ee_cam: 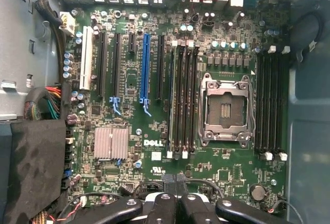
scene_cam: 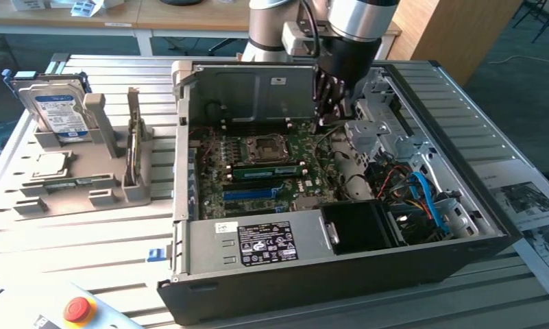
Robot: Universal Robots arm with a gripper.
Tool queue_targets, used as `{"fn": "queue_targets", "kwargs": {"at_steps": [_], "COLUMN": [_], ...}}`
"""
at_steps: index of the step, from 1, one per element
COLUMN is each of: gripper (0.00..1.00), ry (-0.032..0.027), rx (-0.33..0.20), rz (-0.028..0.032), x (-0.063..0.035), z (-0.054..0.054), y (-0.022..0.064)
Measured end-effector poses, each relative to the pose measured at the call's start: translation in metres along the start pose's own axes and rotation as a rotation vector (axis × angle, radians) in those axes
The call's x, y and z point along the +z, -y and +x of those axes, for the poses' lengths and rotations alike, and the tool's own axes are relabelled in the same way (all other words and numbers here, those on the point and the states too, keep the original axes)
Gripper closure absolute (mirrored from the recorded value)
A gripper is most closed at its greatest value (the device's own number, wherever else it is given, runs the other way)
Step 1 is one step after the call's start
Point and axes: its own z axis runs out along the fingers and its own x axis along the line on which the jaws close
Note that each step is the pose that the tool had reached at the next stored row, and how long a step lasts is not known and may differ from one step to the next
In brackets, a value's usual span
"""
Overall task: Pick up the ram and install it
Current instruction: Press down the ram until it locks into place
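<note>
Green and thin, the ram lying seated near the motherboard's centre looks light, stiff and fragile, best held by its long edges, while the gripper hangs above with fingers together, empty.

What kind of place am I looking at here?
Probably a robotics lab or workshop: an open PC case lies on a slotted metal bench, with a red stop button and computer parts in a holder.

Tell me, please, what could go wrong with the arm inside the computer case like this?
The shut gripper hangs high in the case, well above the board. A wrong move downward could scrape the open CPU socket, whose contacts lie uncovered beside the memory slots. The loose cables towards the exterior view's right could also snag the arm.
</note>
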Motion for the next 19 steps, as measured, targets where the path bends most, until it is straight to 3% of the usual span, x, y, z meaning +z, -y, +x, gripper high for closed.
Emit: {"fn": "queue_targets", "kwargs": {"at_steps": [19], "gripper": [0.90], "ry": [-0.0021], "rx": [0.000], "rz": [0.0000], "x": [0.0203], "z": [0.000], "y": [0.0006]}}
